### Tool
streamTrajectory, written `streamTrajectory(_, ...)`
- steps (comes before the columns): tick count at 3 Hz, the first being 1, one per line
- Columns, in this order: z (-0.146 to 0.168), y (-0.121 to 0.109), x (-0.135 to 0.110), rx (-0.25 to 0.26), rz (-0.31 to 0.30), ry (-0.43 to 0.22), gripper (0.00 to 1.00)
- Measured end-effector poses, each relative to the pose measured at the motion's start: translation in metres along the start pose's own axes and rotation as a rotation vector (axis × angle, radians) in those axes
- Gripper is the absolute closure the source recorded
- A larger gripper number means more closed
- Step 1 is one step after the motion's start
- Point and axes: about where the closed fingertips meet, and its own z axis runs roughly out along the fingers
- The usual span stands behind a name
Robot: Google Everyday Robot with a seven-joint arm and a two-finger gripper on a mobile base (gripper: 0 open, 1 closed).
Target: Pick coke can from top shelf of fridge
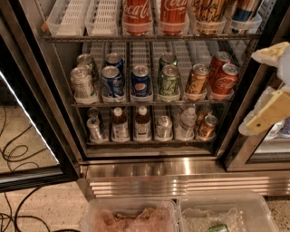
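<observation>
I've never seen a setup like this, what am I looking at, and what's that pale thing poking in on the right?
One camera looks into an open drinks fridge. The pale shape at the right edge is the robot arm's tool: two fingers spread open, holding nothing, in front of the fridge's right frame. On the top shelf stand two red coke cans beside darker gold cans. The lower racks hold mixed cans and bottles. Two clear plastic tubs sit at the bottom of the picture.
</observation>
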Motion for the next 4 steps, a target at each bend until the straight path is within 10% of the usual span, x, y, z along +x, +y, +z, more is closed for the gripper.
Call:
streamTrajectory(2,-0.014,-0.019,-0.031,0.081,-0.083,-0.108,0.00)
streamTrajectory(4,0.016,0.006,-0.056,0.121,0.047,-0.341,0.00)
